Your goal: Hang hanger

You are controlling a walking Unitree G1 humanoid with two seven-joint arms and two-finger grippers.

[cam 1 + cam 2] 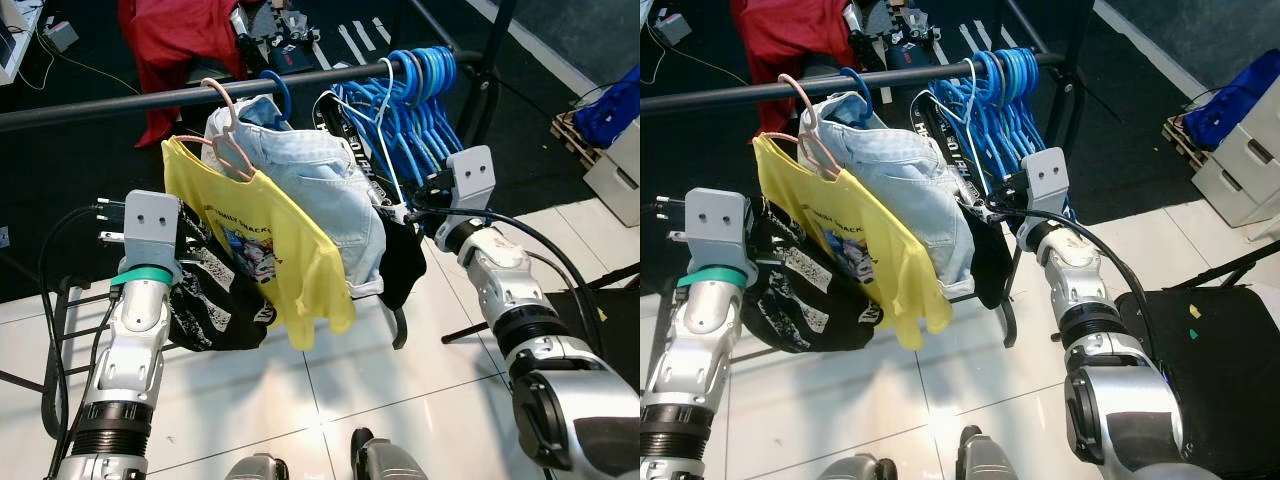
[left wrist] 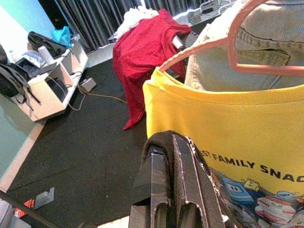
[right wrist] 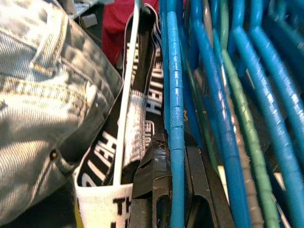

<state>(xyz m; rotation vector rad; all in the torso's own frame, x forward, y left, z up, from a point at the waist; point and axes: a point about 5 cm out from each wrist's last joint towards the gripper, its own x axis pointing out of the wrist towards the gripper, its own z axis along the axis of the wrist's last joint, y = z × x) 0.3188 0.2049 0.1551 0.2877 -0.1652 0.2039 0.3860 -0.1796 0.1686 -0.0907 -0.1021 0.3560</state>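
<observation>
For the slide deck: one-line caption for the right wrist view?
Right end effector among blue hangers, beside a white hanger carrying a black printed garment and denim.

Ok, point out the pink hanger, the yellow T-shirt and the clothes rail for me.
pink hanger (image 1: pixel 226 118): left eye view, on its hook just below the rail.
yellow T-shirt (image 1: pixel 262 258): left eye view, on the printed front.
clothes rail (image 1: pixel 90 108): left eye view, on the bare black bar.

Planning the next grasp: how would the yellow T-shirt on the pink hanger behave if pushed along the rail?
The yellow T-shirt would likely swing and fold, since it drapes limp. Its pink hanger hooks the rail by one thin curve, so it should probably slide easily but tilt.
</observation>
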